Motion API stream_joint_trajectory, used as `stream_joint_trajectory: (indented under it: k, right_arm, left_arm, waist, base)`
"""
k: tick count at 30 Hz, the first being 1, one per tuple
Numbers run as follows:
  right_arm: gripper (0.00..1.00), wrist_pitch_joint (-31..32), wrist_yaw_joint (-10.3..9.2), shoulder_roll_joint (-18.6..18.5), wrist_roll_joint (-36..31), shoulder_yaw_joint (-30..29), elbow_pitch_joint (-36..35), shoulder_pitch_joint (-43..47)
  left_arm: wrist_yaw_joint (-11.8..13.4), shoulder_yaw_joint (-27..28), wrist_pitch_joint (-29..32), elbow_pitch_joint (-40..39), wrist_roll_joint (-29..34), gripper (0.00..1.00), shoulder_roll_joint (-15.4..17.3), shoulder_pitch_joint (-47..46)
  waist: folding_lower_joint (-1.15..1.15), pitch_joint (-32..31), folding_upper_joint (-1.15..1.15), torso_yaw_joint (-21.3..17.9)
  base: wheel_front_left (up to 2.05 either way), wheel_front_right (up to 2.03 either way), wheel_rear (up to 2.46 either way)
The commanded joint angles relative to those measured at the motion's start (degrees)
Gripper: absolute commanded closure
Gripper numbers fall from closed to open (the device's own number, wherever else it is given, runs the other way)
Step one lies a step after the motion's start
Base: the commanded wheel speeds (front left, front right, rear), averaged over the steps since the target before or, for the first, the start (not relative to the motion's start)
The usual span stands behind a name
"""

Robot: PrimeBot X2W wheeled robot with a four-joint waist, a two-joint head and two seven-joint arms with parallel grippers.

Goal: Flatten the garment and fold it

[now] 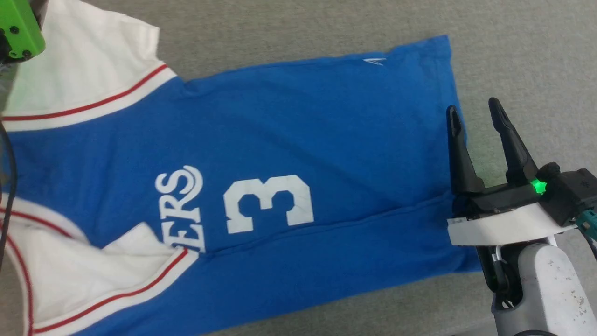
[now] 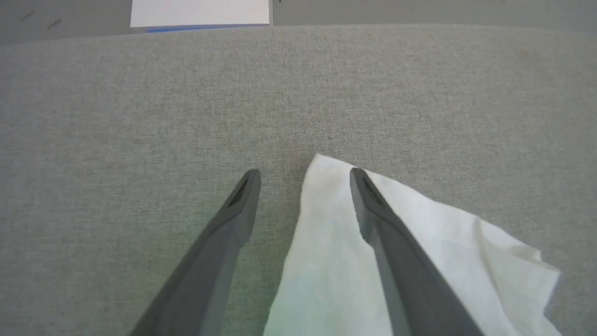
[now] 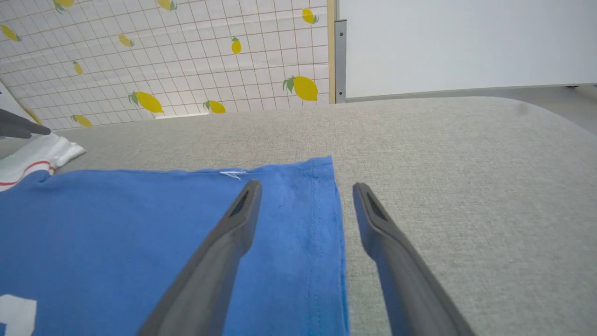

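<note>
The garment (image 1: 298, 140), a bright blue T-shirt with white sleeves, red-striped trim, "ERS" lettering and a white 3, lies spread on the grey cloth surface (image 1: 513, 51). A crease runs across its lower part, and the near white sleeve (image 1: 93, 270) is folded over the blue body. My right gripper (image 1: 473, 112) hangs open at the shirt's bottom hem (image 3: 326, 219), one finger over the blue cloth and the other over the grey surface. My left gripper (image 2: 304, 173) is open at the tip of the far white sleeve (image 2: 326, 261), and its green wrist (image 1: 18, 28) shows top left.
A lemon-patterned tiled wall (image 3: 163, 56) and a white panel (image 3: 466, 42) stand beyond the table's far edge. A white sheet (image 2: 200, 11) lies past the surface edge in the left wrist view. Bare grey cloth extends right of the hem.
</note>
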Motion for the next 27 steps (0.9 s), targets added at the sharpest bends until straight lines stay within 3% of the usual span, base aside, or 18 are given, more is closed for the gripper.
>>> stream_joint_trajectory:
  k: [1,5,6,7,14,27]
  right_arm:
    - [0.0,-0.76,-0.09,0.08,0.7,0.4,0.2,-1.23]
    - [0.0,-1.57,-0.09,0.08,1.58,0.9,0.94,-1.44]
    - [0.0,-1.6,-0.09,0.09,1.7,1.03,1.16,-1.51]
    - [0.0,-1.55,-0.09,0.09,1.66,0.99,1.11,-1.65]
    - [0.0,2.48,-0.09,0.03,-1.64,1.03,-0.42,-7.1]
    - [0.0,45.04,-0.09,-0.65,-1.14,0.77,12.51,-29.02]
  left_arm:
    - [1.35,0.14,1.63,0.06,0.18,0.0,0.73,-0.22]
    - [5.99,-0.36,7.45,-0.91,1.41,0.0,3.45,2.64]
    - [6.95,-0.97,10.89,-1.94,1.34,0.69,4.7,4.31]
    - [7.31,-0.77,11.69,-2.6,0.83,1.0,4.74,4.84]
    - [7.24,-0.51,12.49,-6.26,-0.54,1.0,5.02,6.84]
    - [5.94,-0.6,9.23,-7.97,-1.11,1.0,3.24,4.82]
  waist:
    - [-0.01,2.86,0.0,-3.16]
    - [-0.01,3.36,0.0,-4.34]
    - [-0.01,3.17,0.0,-4.44]
    - [-0.01,3.06,0.0,-4.41]
    - [-0.01,2.24,0.0,-3.91]
    - [-0.01,3.49,0.0,-1.63]
  base:
    - [0.0,0.0,0.0]
    - [0.0,0.0,0.0]
    - [0.0,0.0,0.0]
    - [0.0,0.0,0.0]
    - [0.0,0.0,0.0]
    - [0.0,0.0,0.0]
